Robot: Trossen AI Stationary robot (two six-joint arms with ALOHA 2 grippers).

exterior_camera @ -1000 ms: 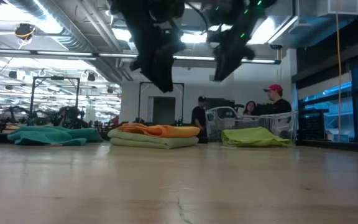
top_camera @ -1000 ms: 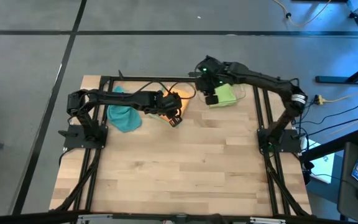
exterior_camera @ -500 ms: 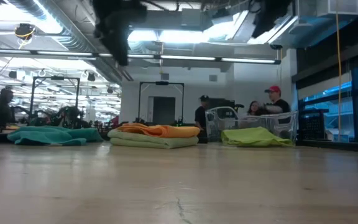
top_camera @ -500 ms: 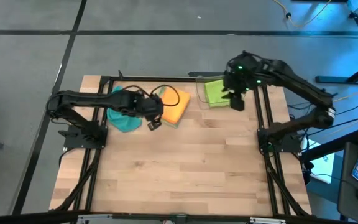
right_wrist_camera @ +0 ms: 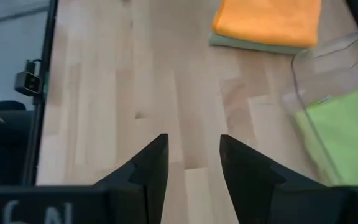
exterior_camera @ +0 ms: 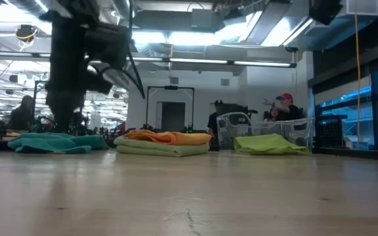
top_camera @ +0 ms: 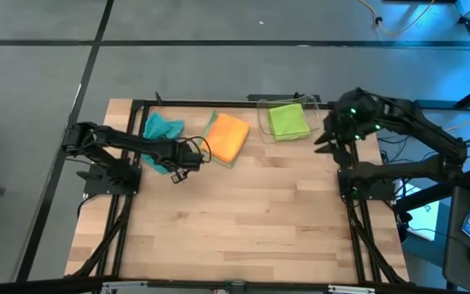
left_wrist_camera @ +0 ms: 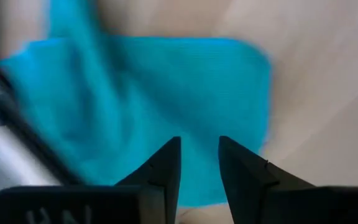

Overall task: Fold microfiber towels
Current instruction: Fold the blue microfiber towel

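**Teal towel is next, left arm sits right on it**

Your teal towel (top_camera: 162, 140) is the only one not folded. It lies crumpled at the far left of the table (top_camera: 243, 220), a rumpled heap with one lobe toward the back edge, so no clean long axis to call. In the left wrist view it fills the frame just past the fingertips, soft and bunched.

The left gripper (left_wrist_camera: 199, 155) hovers at the towel's near-right edge, roughly its 4 o'clock in the high view; from the gripper the cloth lies at about 10 o'clock. Jaws stand slightly apart, nothing between them. This arm is by far the nearer one, so I'd expect it to make the grab.

At the teal towel's 3 o'clock, well apart, the orange towel (top_camera: 227, 137) sits folded on the sage towel (right_wrist_camera: 253, 43). Further at 3 o'clock, the lime towel (top_camera: 287, 121) lies folded in the clear bin (right_wrist_camera: 328, 62).

The right gripper (right_wrist_camera: 191, 162) is pulled back at the table's right edge, beyond the bin, jaws part open and empty, over bare wood.
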